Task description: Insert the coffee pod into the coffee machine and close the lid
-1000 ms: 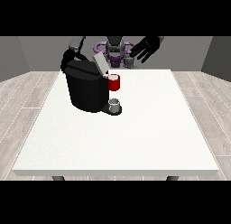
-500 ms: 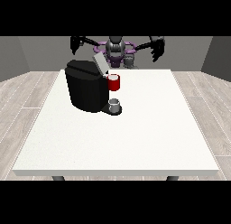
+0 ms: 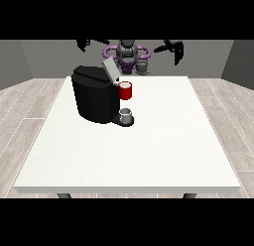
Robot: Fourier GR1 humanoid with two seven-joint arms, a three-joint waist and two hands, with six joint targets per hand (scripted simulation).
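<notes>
The black coffee machine (image 3: pixel 96 98) stands on the white table (image 3: pixel 149 151), left of its middle. Its grey lid (image 3: pixel 109 69) slants upward at the top. A red thing at the machine (image 3: pixel 125 90) sits on its front, and a small grey cup-like thing (image 3: pixel 127 114) rests on the base below. The small grey shape behind the far table edge is part of the robot's own body. The hand at the view's left (image 3: pixel 84 43) and the hand at the view's right (image 3: pixel 175 47) hang high beside the robot, fingers loose, holding nothing.
Grey walls and a wooden floor surround the table. The table's front edge (image 3: pixel 129 189) lies near the camera, well away from both hands.
The hand at the view's left has left the machine's top. It has moved up and slightly inward; the hand at the view's right has moved outward.
</notes>
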